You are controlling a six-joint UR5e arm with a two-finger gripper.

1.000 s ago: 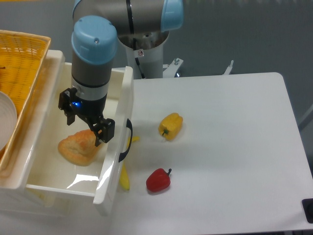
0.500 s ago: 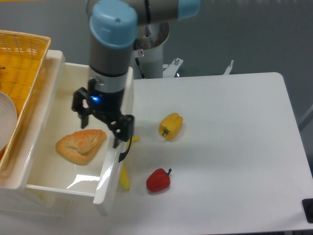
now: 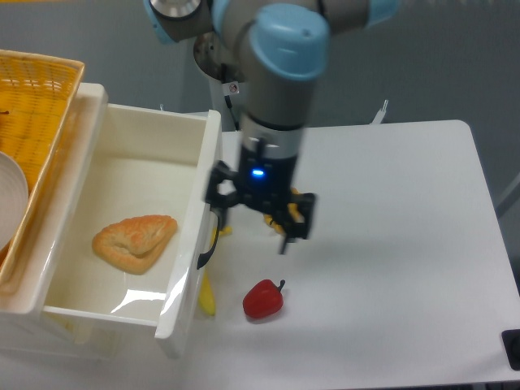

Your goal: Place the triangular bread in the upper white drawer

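The tabletop [image 3: 390, 244] filled the right of the frame, with the upper white drawer [image 3: 191, 268] pulled open at left. Mid-frame the tool [image 3: 256, 213] hung over the tabletop — fingers spread, holding nothing — while the triangular bread [image 3: 135, 242] lay flat on the drawer's floor, and a red pepper [image 3: 262, 299] sat lower centre.

UR5e arm: grey metal tube segments w/ light-blue plastic joint caps, one big round cap facing the camera. Black tool [image 3: 255, 218] at the wrist w/ two dark fingers, small blue LED lit on its body. White pedestal base behind, red-marked sticker, black cable alongside.
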